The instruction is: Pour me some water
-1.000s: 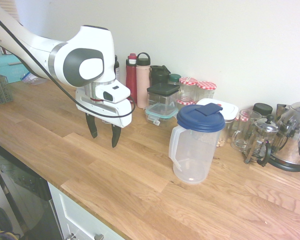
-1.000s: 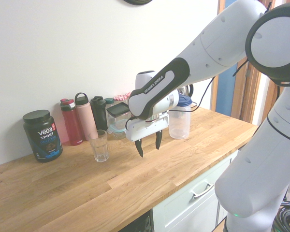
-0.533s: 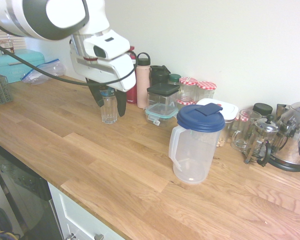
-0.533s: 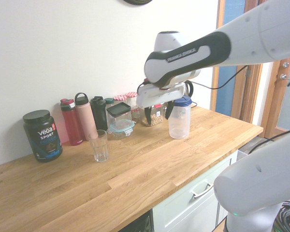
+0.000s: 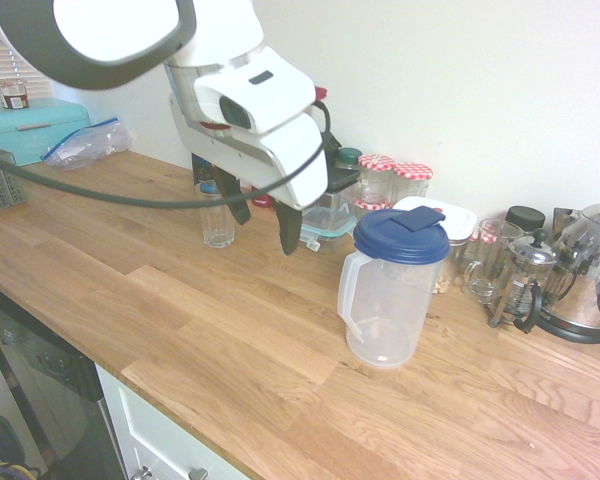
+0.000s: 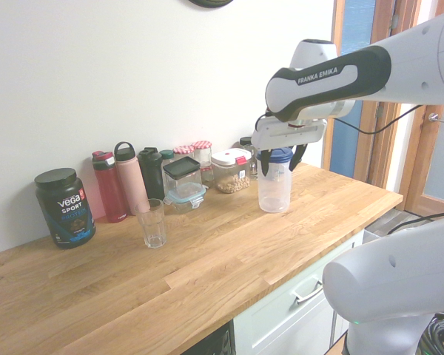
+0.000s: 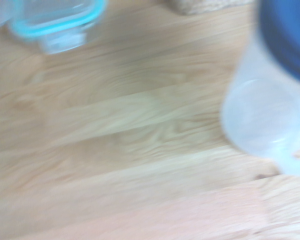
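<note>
Now I see my hand, fingers spread wide and empty, hovering above the wooden tabletop, just left of the clear plastic pitcher with its round blue lid; the drinking glass stands well apart.

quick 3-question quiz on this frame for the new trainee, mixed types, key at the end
1. True or false: the pincer is clamped on the handle of the clear plastic pitcher with the blue lid.
2. Multiple choice: where does the empty clear drinking glass stand?
A. in front of the pink metal bottle
B. right next to the pitcher
C. at the counter's front edge
3. Fill in: the lid of the pitcher is ____ the pitcher.

Key:
1. False. The pincer is open and in the air, holding nothing.
2. A
3. on (closed)
</note>
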Robot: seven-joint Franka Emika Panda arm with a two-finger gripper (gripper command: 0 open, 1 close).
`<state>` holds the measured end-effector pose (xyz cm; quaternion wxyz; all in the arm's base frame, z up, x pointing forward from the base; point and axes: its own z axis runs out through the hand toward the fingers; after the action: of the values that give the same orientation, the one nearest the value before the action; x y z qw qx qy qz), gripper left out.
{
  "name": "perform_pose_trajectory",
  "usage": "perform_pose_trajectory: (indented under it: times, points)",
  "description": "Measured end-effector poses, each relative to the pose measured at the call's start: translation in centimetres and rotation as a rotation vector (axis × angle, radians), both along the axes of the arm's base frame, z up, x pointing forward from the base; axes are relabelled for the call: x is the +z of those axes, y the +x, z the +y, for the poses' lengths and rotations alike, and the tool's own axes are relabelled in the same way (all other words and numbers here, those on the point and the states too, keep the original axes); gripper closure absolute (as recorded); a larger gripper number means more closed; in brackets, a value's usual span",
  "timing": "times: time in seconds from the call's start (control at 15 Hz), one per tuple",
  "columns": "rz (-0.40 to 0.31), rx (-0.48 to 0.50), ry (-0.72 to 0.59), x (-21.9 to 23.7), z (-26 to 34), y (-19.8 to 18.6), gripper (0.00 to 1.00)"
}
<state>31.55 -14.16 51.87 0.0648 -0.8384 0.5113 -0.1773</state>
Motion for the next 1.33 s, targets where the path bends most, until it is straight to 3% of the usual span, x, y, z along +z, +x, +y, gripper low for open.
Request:
perform_pose_trajectory:
  times: [0.33,0.73,0.8,1.33]
  points:
    - [0.02,-0.025,-0.014,-3.0,-2.6,1.0,0.0]
    - [-0.007,-0.006,-0.056,-4.1,-5.3,3.9,0.0]
    - [-0.014,-0.003,-0.066,-4.2,-5.8,4.5,1.0]
    - [-0.023,-0.02,-0.078,-4.7,-7.7,6.8,1.0]
